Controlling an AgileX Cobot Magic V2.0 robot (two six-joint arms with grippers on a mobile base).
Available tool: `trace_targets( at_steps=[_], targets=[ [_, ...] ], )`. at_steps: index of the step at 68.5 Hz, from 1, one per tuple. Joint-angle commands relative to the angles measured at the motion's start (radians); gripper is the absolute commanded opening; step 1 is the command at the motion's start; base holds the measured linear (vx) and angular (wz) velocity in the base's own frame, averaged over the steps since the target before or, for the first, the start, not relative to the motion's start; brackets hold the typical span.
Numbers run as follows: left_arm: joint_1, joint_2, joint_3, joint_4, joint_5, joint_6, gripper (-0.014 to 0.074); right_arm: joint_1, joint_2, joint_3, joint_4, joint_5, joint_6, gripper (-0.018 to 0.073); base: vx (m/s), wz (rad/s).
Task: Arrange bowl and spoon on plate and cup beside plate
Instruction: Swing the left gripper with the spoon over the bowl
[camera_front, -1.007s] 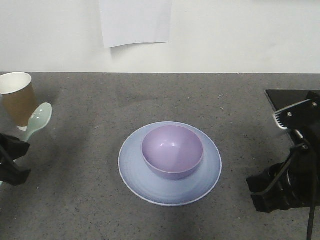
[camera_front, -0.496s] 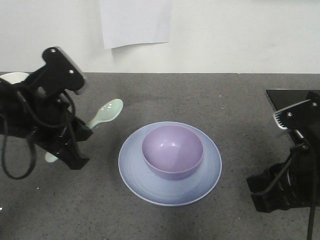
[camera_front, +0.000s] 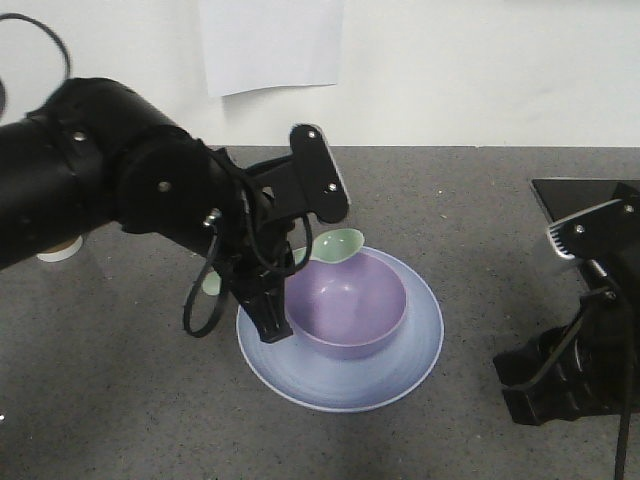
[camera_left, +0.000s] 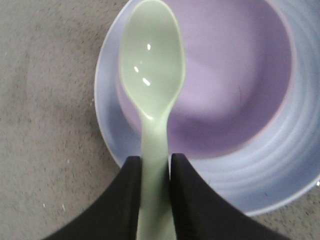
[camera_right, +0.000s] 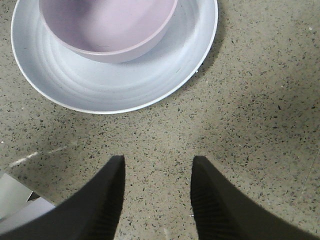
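Since half a second ago, the left gripper (camera_left: 154, 167) has carried the spoon (camera_left: 152, 65) from left of the plate (camera_front: 400, 372) to above it, fingers clamped on the slim handle. The right gripper (camera_right: 157, 160) hangs parted and holding nothing beside the plate. The glossy mint-green scoop hovers over the far-left rim of the lavender bowl (camera_front: 352, 300), which sits on the plate. At far left only the base of the cup (camera_front: 60, 248) shows.

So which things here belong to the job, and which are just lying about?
Job: bowl on plate; spoon held in left gripper; cup, only its base showing.
Lying about: paper sheet on the wall; black slab at the right edge.
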Motion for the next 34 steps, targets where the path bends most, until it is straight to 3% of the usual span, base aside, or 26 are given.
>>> trace_targets(
  at_steps=[1, 20, 34],
  targets=[
    [-0.037, 0.005, -0.06, 0.063, -0.033, -0.002, 0.0093, -0.003, -0.012, -0.024, 0.005, -0.042, -0.01, 0.0302, 0.0, 0.0],
    [-0.105, 0.084, -0.071, 0.296, -0.034, -0.005, 0.0093, -0.003, -0.012, -0.024, 0.005, -0.042, -0.01, 0.0302, 0.0, 0.0],
    [-0.107, 0.099, -0.07, 0.322, -0.046, -0.003, 0.0093, -0.003, -0.012, -0.024, 0.005, -0.042, -0.01, 0.0302, 0.0, 0.0]
  ],
)
